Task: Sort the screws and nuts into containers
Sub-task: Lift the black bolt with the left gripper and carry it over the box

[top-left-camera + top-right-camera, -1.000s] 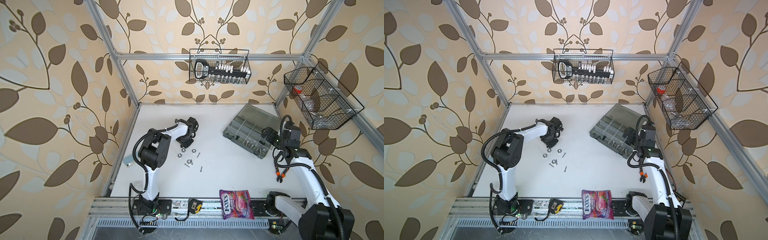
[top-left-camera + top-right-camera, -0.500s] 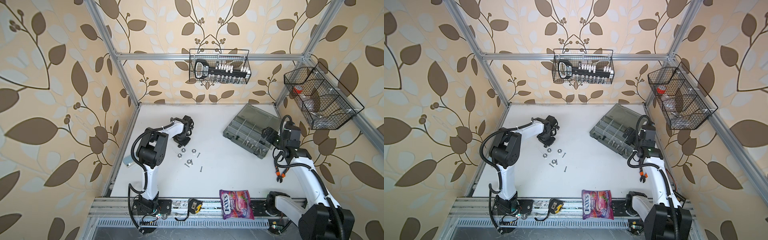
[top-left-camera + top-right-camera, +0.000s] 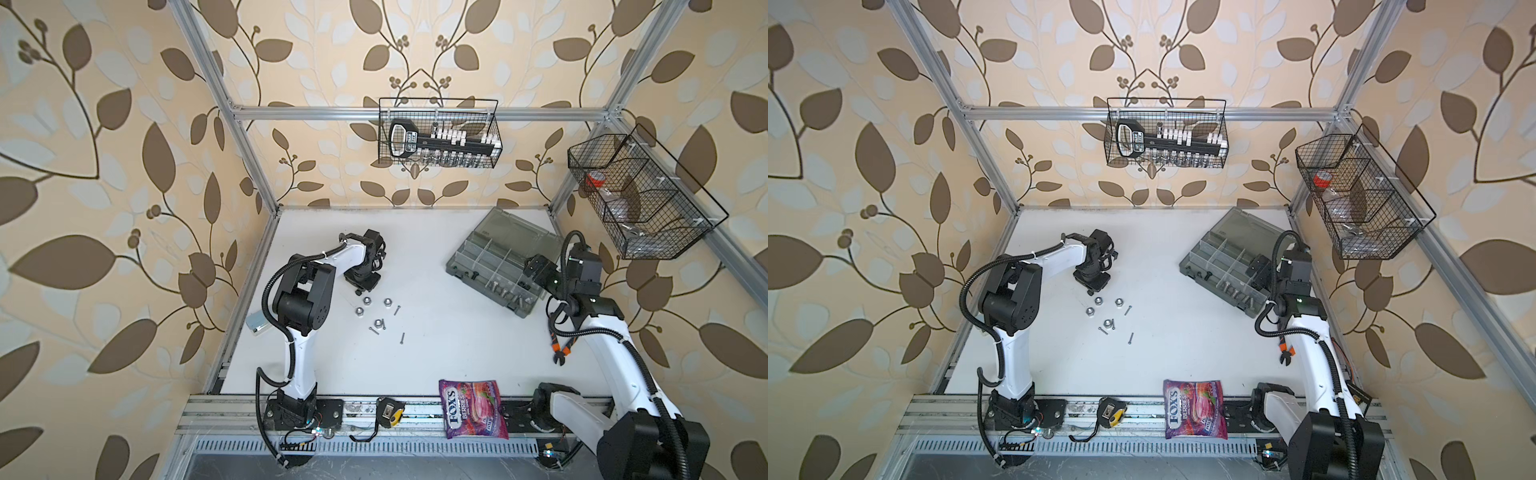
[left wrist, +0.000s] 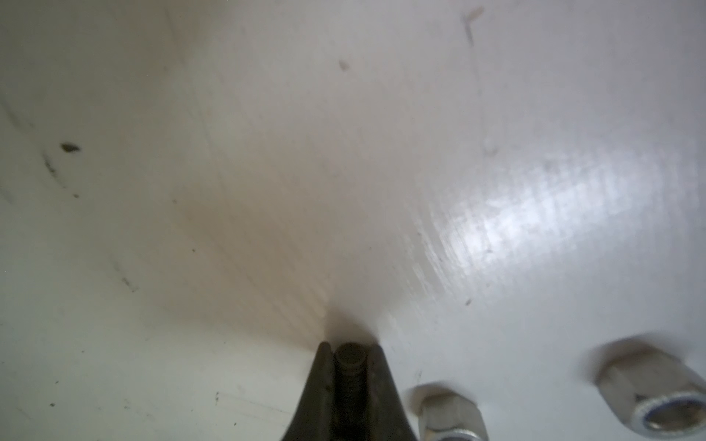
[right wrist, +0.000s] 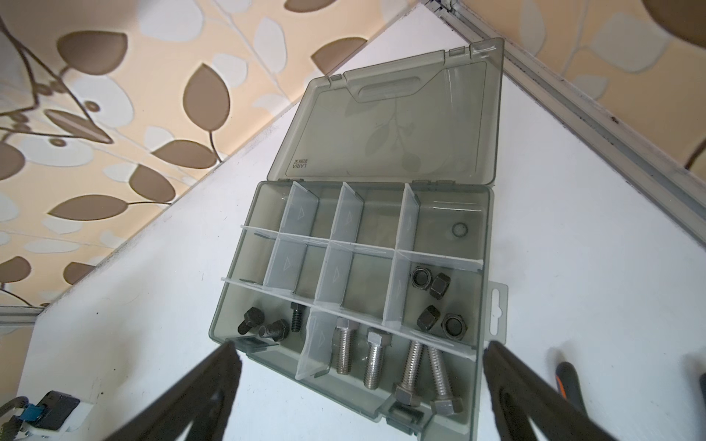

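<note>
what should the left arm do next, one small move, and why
Probably lift straight up a little. The left gripper is shut on a short black metal screw low against the white tabletop, with shiny silver hex nuts close beside it. Rising first should clear them before it heads to the grey plastic organizer box.

White arms [image 3: 300, 357], black joints [image 3: 305, 300], corrugated cables [image 3: 269, 291]

I am finding both top views evenly bright, with soft shadows lying on the white table [image 3: 436, 353]. My left wrist view is catching a glare patch on that table, and the silver nuts [image 4: 450, 416] are showing blurred. My right wrist view is bowing straight lines toward its edges.
</note>
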Robot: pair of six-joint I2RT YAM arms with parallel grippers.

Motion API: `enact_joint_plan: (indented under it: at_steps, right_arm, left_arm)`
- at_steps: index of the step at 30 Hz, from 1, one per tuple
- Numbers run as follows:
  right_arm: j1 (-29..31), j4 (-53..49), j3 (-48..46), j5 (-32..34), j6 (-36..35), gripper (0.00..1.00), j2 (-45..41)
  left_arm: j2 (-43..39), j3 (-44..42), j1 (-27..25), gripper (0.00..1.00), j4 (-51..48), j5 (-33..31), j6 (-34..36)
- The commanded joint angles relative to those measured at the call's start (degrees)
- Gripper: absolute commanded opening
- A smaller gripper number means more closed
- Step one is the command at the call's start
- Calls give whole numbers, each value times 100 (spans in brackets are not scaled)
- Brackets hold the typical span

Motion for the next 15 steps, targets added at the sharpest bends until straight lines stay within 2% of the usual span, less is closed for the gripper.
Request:
enact_joint_plan:
  at_steps: [1,7,13,15]
  right_arm:
    - [-15,-96,157,87,-34,99,-66]
    - [-15,-38,151,-7,10,100,-28]
    - [-16,-24,153,-44,23,100,-5]
    - [-19,-20,156,-61,27,100,-3]
  left_arm:
    - [-518,155,23,1,-136,472,-89]
    - [-998,262,-153,0,363,1572,-373]
    - [-1051,548,-789,1,1457,2458,-1191]
    - [-880,825,-1082,1,1715,2505,-1475]
